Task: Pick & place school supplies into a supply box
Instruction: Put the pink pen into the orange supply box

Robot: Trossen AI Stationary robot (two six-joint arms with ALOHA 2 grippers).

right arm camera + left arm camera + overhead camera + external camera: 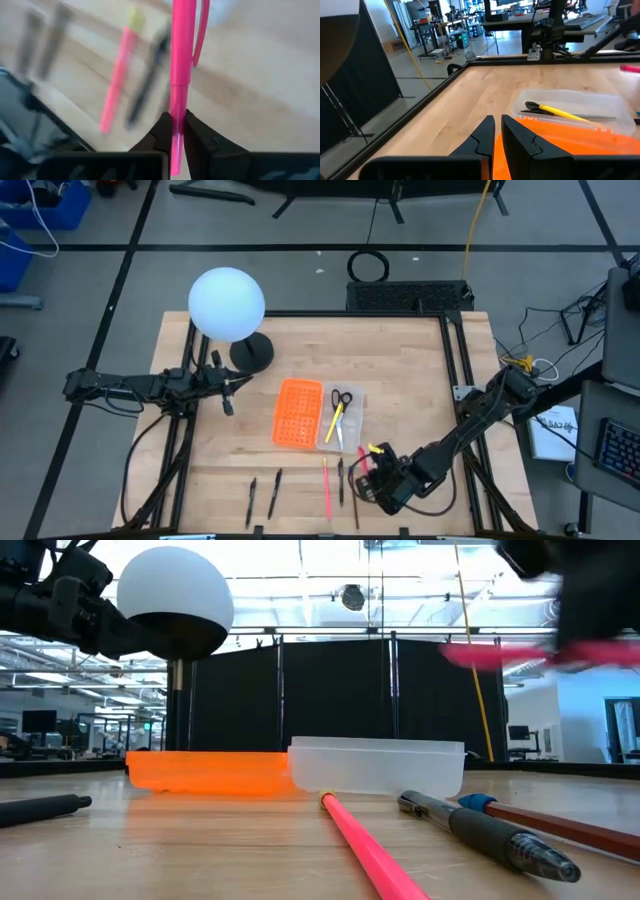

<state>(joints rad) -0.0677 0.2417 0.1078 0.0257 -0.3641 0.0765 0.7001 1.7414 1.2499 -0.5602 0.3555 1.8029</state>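
Observation:
The supply box [315, 416] lies open mid-table, with an orange half [297, 413] and a clear half [345, 420]. Scissors [342, 398] and a yellow pencil [334, 423] lie in the clear half. My right gripper [368, 472] hangs above the near right part of the table, shut on a pink pen [180, 60]. The low view shows the pen [500, 654] high above the wood. A pink pencil [326, 485] and dark pens [341, 480] lie near the front edge. Two black pens [263, 496] lie left of them. My left gripper [228, 396] waits slightly open at the left, by the lamp. My right gripper pinches the pink pen near one end [177, 131] between its two fingers, which slant downward. The pen's long part reaches out past the fingertips, its clip [201, 30] at the far end. It is lifted clear of the table.
A white globe lamp [227, 304] on a black base [252, 352] stands at the far left. A black frame rail [455, 360] runs along the table's right side. Bare wood lies right of the box.

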